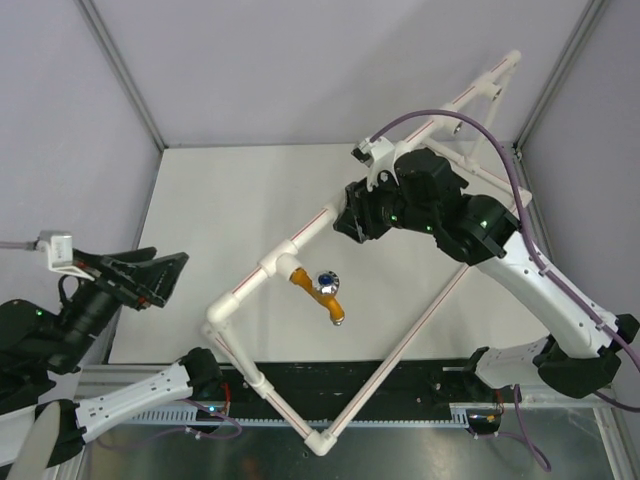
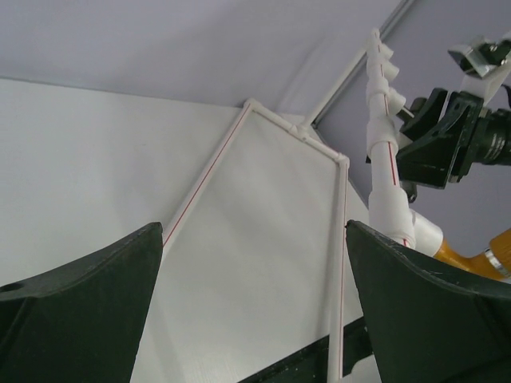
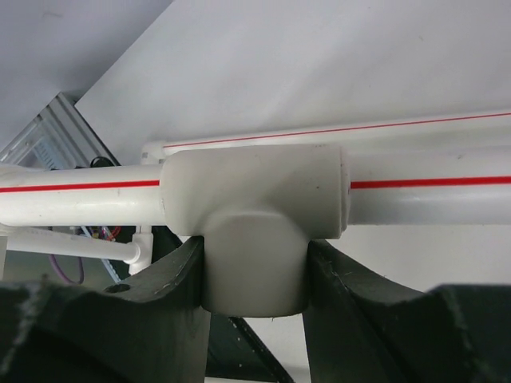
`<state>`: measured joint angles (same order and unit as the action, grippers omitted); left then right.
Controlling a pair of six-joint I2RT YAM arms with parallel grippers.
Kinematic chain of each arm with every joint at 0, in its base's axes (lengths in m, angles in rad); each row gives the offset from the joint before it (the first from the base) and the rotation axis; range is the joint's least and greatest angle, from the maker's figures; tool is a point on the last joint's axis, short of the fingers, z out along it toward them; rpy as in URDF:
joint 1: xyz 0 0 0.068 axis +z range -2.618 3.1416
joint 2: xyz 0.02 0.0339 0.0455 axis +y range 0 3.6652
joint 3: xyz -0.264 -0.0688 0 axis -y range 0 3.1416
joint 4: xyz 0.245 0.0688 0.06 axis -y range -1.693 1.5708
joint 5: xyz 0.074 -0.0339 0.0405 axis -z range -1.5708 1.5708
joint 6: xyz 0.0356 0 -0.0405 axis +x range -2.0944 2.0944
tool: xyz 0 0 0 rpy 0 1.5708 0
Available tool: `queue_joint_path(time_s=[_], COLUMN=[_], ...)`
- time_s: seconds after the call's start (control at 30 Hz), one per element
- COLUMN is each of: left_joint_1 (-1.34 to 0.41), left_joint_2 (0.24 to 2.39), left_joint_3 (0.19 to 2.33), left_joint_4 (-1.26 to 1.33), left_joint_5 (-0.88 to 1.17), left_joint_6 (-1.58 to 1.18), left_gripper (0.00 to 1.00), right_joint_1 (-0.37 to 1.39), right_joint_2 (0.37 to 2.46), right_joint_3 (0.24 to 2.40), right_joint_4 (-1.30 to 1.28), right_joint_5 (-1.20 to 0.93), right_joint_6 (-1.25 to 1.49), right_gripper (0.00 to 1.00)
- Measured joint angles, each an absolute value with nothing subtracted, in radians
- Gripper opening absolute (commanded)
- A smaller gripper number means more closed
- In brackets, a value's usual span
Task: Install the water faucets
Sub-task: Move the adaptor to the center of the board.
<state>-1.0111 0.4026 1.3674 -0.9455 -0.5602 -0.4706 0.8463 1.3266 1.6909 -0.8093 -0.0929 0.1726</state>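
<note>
My right tool [image 3: 254, 279] pinches tee [image 3: 255, 199] | left tool [image 1: 158, 280] spread | tap [image 1: 320, 290] leftward along pipe [image 1: 310, 228], nearer right.

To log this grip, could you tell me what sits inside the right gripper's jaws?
A white tee fitting of the pipe frame, its stub clamped between the fingers. Whether the stub's socket is empty cannot be seen.

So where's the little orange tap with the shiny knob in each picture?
Top external: the orange-brass tap with a round silver-blue knob sits centre, on the white red-striped plastic pipe frame.
Left wrist: the tap low at the right edge, beside that frame.
Right wrist: not there; only the frame shows.
</note>
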Motion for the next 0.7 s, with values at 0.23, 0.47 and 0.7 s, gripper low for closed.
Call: queue_joint_path(time_s=[0.23,0.47,0.7], left_joint_1=[-1.011,-1.011,-1.011], left_joint_2=[0.39,0.39,0.39], left_joint_3=[1.425,1.43,1.437], left_joint_4=[-0.944,-0.936,-0.931], left_joint_5=[-0.623,-0.65,-0.657], left_joint_6=[-0.461,-0.443,-0.435], left_gripper=[1.0,1.0,1.0], right_joint_1=[0.838,0.836,0.836], right_joint_2=[1.391,1.507,1.614], right_joint_3=[1.735,1.859,1.958], right_joint_4=[-0.725,-0.661,-0.581], right_joint_5=[-0.069,-0.037,0.018], right_joint_6=[0.208,0.237,0.248], right_gripper=[0.0,0.0,0.0])
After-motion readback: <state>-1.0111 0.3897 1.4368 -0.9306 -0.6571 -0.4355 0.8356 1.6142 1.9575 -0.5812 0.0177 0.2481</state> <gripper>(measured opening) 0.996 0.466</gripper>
